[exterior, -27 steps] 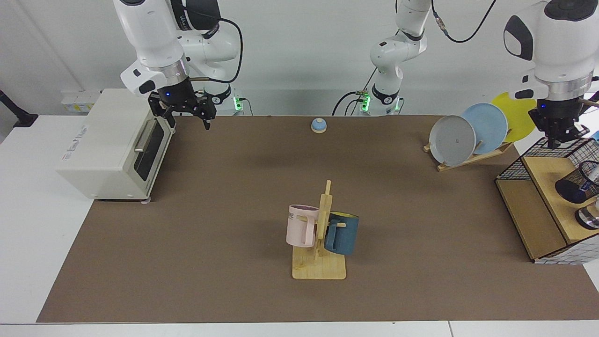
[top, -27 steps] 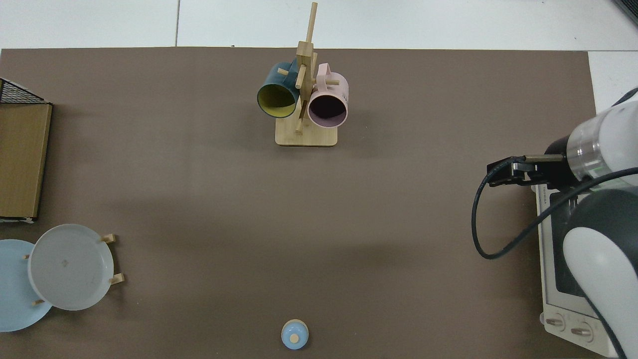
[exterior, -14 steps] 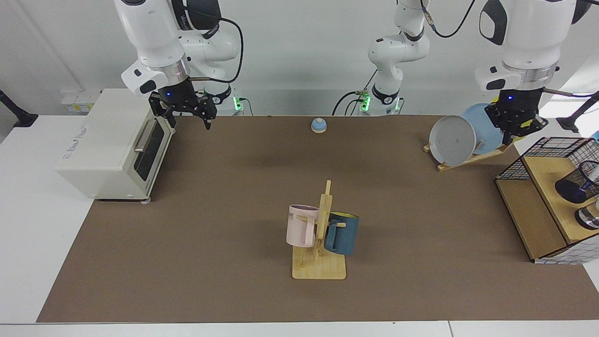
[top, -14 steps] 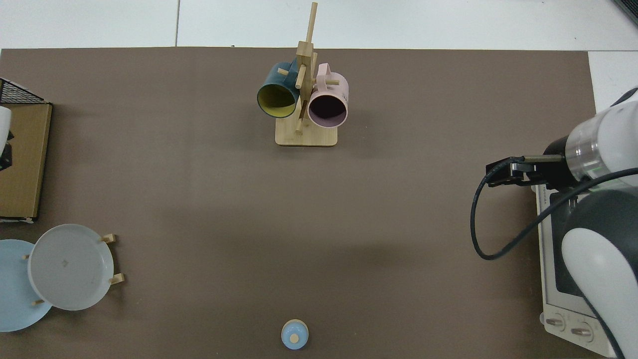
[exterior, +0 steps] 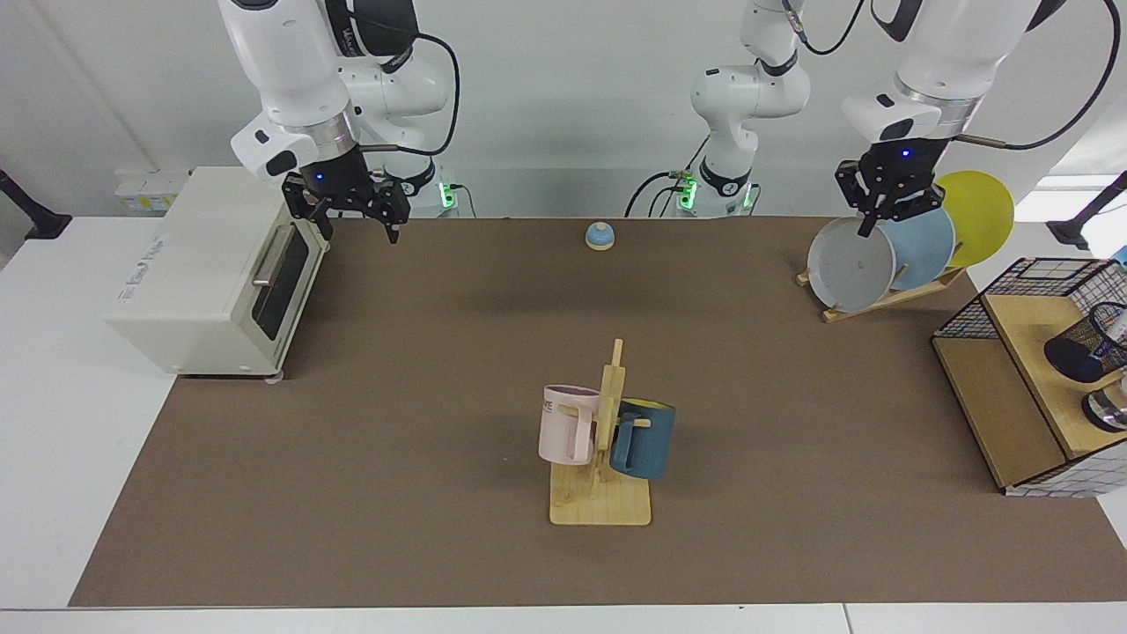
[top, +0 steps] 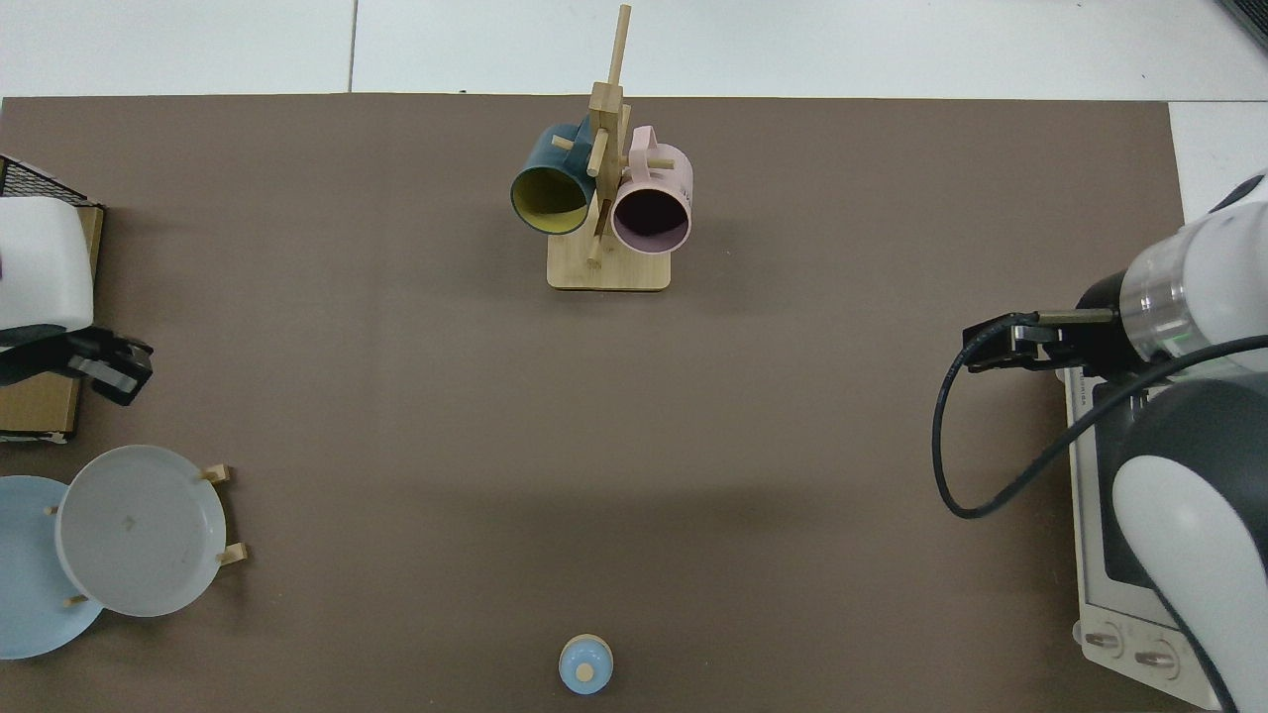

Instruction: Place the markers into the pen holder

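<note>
The pen holder, a black mesh cup, lies tilted on the wooden shelf at the far right edge of the facing view. A white barrel with a blue mark, the marker, shows at the holder's mouth, mostly cut off by the frame edge. My left gripper hangs open and empty over the grey plate, well away from the holder; the top view shows the left gripper near the shelf's edge. My right gripper waits open beside the toaster oven door.
A toaster oven stands at the view's left. A mug tree with pink and blue mugs is in the middle, and a blue bell at the back. A plate rack, a wire basket and a silver cylinder crowd the right side.
The left arm has moved level from above the wire basket and swung toward the table's middle, ending over the plate rack. The right arm has hardly moved.
</note>
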`<state>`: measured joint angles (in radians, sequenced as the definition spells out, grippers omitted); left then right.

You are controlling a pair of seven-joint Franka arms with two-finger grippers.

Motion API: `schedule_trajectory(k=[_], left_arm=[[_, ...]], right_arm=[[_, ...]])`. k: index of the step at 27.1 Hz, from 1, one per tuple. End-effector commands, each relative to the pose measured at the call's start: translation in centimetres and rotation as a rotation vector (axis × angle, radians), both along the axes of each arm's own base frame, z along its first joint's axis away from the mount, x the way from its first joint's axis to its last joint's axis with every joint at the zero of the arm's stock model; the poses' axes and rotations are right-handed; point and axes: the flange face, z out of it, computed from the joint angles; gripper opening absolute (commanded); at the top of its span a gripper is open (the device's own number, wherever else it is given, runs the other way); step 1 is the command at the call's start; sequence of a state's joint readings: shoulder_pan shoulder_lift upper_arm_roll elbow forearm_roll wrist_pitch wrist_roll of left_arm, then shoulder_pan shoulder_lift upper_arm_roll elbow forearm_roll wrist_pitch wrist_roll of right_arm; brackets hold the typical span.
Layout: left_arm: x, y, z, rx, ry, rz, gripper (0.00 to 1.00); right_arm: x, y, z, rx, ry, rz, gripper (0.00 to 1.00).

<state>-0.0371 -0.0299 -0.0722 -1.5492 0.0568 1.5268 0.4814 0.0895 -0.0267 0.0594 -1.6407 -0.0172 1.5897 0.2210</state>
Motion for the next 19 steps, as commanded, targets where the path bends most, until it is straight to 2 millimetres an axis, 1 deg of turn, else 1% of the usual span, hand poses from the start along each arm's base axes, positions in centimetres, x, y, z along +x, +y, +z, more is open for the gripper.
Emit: schedule_trajectory(k=[1,2,4,5,6,7,8,9,10,11,19], left_arm=[[-1.2,0.1,0.1,-0.046,0.055,0.12,0.07],[-1.4,0.1,0.2,-0.049,0.061,0.132,0.11],[-1.6,-0.1,0.5,-0.055,0.069,0.152,0.25],[-1.7,-0.1,0.7,-0.058,0.07,0.157,0.28],[-1.9,0.0,0.9,-0.058,0.079,0.162,0.36],[-2.0,-0.1,1.1,-0.059,0.086,0.163,0.49],[-2.1,0.0,1.2,-0.064,0.088,0.164,0.58],[-2.2,-0.1,1.3,-0.069,0.091,0.162,0.65],[-2.2,0.0,1.3,-0.078,0.094,0.163,0.76],[-2.2,-0.1,1.3,-0.088,0.102,0.166,0.99],[-2.5,-0.3,1.8,-0.094,0.116,0.219,1.0]], right_arm=[[0.0,-0.5,0.1,0.01,-0.015,0.012,0.99],[0.0,-0.6,0.1,0.009,-0.015,0.011,0.99],[0.0,-0.6,0.1,0.01,-0.015,0.011,0.99],[0.0,-0.5,0.1,0.01,-0.015,0.012,0.99],[0.0,-0.6,0.1,0.01,-0.015,0.011,0.99],[0.0,-0.6,0.1,0.01,-0.015,0.011,0.99],[0.0,-0.6,0.1,0.009,-0.015,0.011,0.99],[0.0,-0.6,0.1,0.01,-0.015,0.011,0.99],[0.0,-0.6,0.1,0.01,-0.015,0.011,0.99],[0.0,-0.6,0.1,0.009,-0.015,0.011,0.99],[0.0,-0.6,0.1,0.01,-0.015,0.011,0.99]])
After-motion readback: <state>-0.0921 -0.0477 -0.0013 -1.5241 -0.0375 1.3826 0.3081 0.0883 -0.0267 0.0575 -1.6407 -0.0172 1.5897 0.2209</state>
